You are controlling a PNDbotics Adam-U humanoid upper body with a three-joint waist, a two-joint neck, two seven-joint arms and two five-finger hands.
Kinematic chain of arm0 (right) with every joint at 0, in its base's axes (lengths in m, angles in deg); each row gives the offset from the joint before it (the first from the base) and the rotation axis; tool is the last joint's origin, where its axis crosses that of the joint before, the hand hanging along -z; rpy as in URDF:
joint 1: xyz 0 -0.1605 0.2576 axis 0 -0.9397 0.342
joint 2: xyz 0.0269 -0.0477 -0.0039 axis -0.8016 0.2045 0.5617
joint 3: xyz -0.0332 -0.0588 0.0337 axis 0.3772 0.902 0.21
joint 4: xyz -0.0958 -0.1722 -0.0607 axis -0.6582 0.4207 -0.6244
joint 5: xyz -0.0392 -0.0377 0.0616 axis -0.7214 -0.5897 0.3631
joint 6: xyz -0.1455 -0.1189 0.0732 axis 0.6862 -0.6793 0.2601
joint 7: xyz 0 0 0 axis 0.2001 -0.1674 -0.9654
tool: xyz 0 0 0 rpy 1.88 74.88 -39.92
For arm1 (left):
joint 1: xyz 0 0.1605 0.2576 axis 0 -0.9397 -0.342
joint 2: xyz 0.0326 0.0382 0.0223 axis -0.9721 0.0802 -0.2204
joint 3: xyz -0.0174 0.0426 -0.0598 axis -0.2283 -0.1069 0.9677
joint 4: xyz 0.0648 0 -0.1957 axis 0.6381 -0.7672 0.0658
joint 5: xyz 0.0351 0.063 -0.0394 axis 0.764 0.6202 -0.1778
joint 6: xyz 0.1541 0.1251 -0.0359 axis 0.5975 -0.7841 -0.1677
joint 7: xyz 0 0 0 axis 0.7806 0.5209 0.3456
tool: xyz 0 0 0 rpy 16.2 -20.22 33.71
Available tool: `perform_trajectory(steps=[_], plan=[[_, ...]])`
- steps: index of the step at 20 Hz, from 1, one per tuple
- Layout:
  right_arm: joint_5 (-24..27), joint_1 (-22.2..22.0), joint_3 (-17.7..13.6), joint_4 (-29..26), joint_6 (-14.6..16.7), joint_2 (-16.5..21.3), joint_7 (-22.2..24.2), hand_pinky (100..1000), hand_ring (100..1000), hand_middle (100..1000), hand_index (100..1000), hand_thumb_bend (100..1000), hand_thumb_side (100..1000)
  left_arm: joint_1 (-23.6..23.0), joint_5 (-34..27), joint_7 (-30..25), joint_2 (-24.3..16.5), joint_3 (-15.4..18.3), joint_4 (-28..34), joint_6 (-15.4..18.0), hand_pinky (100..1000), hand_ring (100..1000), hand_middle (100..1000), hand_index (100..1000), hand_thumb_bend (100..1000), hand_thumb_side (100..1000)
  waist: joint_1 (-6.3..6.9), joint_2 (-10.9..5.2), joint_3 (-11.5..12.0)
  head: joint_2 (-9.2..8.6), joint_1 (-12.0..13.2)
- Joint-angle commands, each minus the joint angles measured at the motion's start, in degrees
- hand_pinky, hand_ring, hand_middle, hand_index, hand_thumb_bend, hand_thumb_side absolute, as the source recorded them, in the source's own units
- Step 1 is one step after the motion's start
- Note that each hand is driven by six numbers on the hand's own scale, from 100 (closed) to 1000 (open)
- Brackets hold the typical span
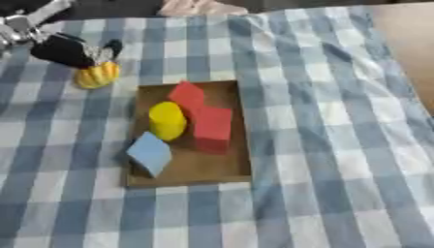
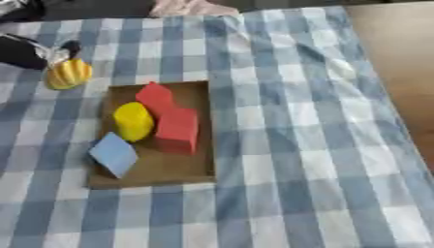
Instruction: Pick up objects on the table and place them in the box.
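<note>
Checked cloth (image 1: 339,145) lies bare right of the box (image 1: 229,164); left hand (image 1: 64,51) is well above a yellow object (image 1: 98,75).

Soft checked cloth (image 1: 339,145) covers the desk; the shallow box (image 1: 212,169) looks like matt cardboard, and the blocks (image 1: 212,128) inside seem smooth and matt.

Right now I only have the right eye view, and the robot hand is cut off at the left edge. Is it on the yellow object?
Observer: In the left eye view the whole left robot hand shows, black, well above the ridged yellow object and not touching it.
Operator: Where does its arm come from?
Observer: A silver wrist runs to the upper left corner, apart from the box.
</note>
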Motion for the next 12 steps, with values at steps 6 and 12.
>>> perform_trajectory(steps=[6,12], plan=[[0.3,0.8,-1.1,-0.8,0.7,1.5,-0.1,909,1000,683,761,100,523,4.3,-0.7,1.3,-0.1,1.8,-11.6,6.0,954,923,843,942,413,532,0.31,-0.19,-1.6,-1.59,1.3],[0.1,1.0,-1.4,-0.8,0.9,1.6,-0.5,909,1000,683,760,100,523,7.4,1.4,0.1,1.6,3.1,-19.1,7.8,956,919,836,932,410,547,0.89,0.63,-3.5,-2.09,2.0]])
